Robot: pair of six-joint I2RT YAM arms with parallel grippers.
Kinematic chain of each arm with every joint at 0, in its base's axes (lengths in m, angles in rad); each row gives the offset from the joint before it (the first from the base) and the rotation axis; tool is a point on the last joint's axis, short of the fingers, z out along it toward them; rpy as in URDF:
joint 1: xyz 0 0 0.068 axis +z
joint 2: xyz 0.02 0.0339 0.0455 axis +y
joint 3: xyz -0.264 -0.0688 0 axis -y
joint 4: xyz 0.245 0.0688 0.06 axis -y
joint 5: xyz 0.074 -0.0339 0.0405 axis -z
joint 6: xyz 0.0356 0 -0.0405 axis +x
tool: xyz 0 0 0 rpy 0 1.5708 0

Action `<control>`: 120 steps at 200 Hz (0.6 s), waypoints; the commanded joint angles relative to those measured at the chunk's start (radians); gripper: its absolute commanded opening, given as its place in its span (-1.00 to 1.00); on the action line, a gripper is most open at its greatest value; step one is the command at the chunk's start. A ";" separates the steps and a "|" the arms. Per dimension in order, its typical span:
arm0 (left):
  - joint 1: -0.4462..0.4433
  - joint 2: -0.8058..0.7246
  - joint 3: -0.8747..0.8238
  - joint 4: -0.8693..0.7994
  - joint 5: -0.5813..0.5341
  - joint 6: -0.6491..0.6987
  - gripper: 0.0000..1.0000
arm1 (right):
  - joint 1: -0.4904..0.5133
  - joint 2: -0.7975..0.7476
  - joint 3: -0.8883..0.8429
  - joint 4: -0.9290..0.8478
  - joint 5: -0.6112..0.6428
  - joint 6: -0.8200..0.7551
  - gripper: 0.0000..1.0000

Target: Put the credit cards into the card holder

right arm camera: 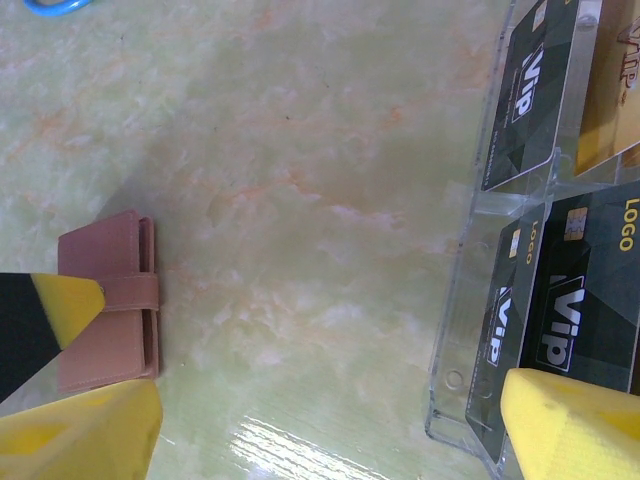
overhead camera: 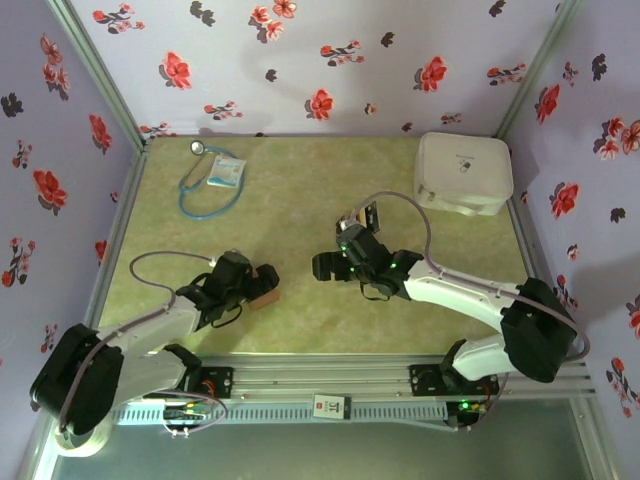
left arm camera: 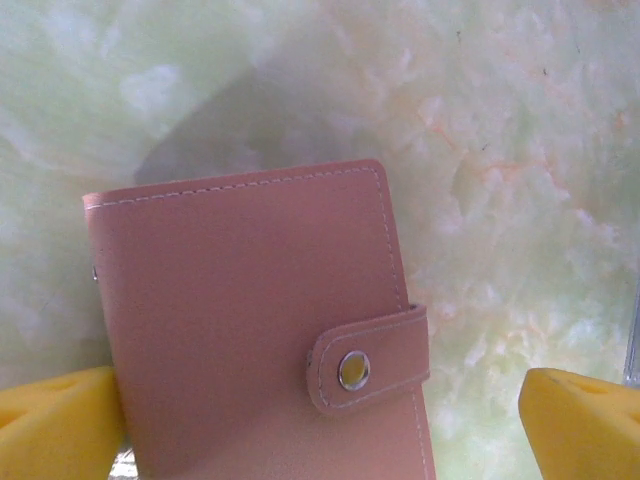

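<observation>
Between card holder (right arm camera: 108,300) and credit cards (right arm camera: 560,310), bare table (right arm camera: 300,200); left tool (left arm camera: 320,425) and right tool (right arm camera: 325,430) gape wide.

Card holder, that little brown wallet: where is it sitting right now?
The card holder lies closed on the left half of the table in the top view, right at the left gripper, whose open fingers stand either side of it in the left wrist view.
</observation>
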 commanded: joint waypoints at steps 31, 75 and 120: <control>-0.032 0.092 0.044 0.183 0.012 -0.033 0.99 | 0.004 0.015 0.029 -0.004 -0.010 0.037 0.70; -0.033 0.049 0.051 0.136 -0.002 -0.017 0.99 | 0.034 0.043 0.037 0.025 -0.065 0.087 0.56; -0.033 -0.070 -0.027 0.064 -0.013 -0.025 0.99 | 0.059 0.038 0.017 0.046 -0.036 0.120 0.51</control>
